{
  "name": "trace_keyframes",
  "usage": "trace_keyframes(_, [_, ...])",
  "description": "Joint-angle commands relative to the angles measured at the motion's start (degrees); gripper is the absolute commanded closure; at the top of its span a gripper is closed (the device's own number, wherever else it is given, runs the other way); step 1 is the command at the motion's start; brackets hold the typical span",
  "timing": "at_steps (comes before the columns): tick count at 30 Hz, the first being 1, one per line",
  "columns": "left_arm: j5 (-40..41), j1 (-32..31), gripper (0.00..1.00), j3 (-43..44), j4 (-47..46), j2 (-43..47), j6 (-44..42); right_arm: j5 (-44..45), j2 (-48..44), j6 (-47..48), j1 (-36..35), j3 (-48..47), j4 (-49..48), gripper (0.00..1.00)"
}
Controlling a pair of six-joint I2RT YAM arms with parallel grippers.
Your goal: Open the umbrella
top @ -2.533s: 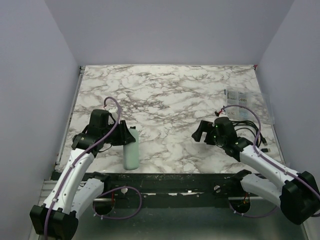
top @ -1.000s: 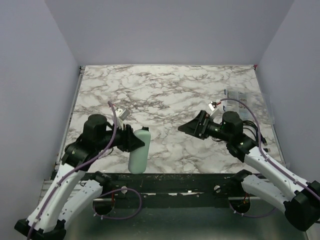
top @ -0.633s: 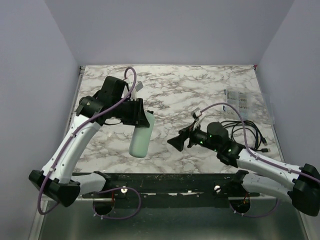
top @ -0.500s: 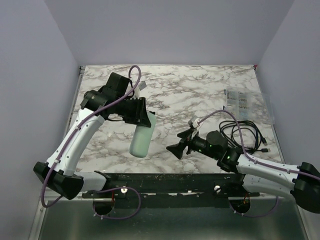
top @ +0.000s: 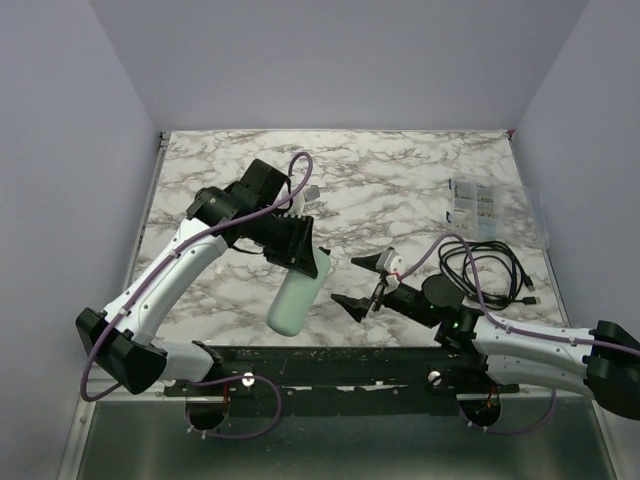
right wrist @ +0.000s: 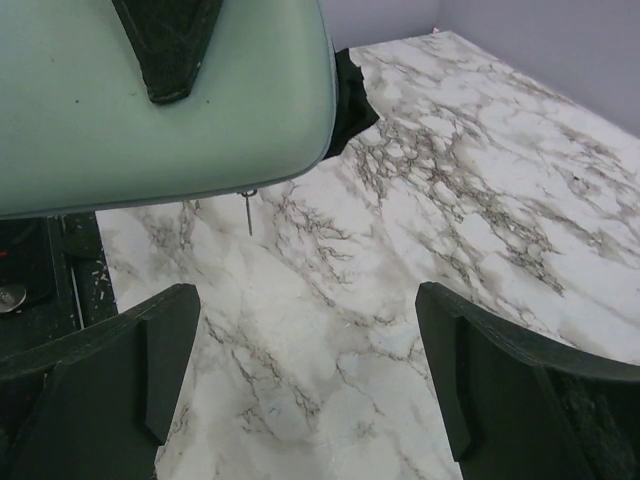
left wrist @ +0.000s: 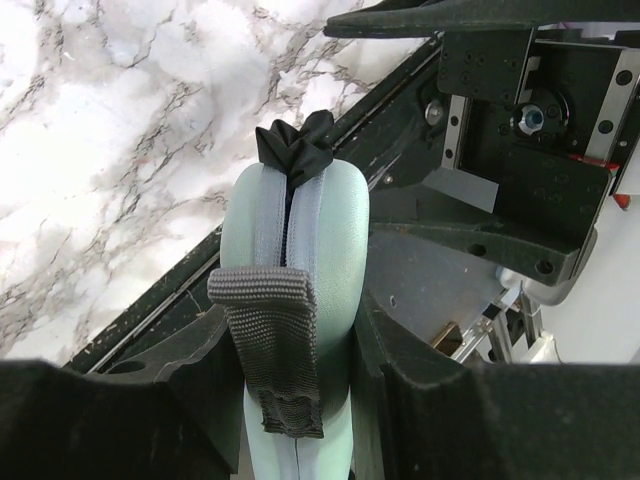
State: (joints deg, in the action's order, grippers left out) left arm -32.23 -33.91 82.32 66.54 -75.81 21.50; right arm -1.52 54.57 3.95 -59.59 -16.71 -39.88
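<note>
Centre frame, the left claw (top: 303, 262) clamped the green case (top: 295, 300); the right claw (top: 358, 283), wide open and empty, needed to pinch the umbrella (left wrist: 293, 148) poking out squarely.

no legible text, packet (top: 478, 203) print too small to read

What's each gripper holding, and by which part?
The left gripper clamps the mint-green case by its sides near the upper end; right gripper is open and empty.
</note>
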Motion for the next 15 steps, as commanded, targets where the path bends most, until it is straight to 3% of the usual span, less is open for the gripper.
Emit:
trace_keyframes(1, [-3.01,-1.87,1.0,0.09,-3.87,0.38,2.11,-2.0,0.86,4.29,-0.62,-3.26,-1.8,0.04])
trace_keyframes(15, [-3.3,-2.71,1.0,-2.13,-9.82,3.93,6.97,-0.61,1.66,5.69,-3.23,-5.95,-0.73,0.13])
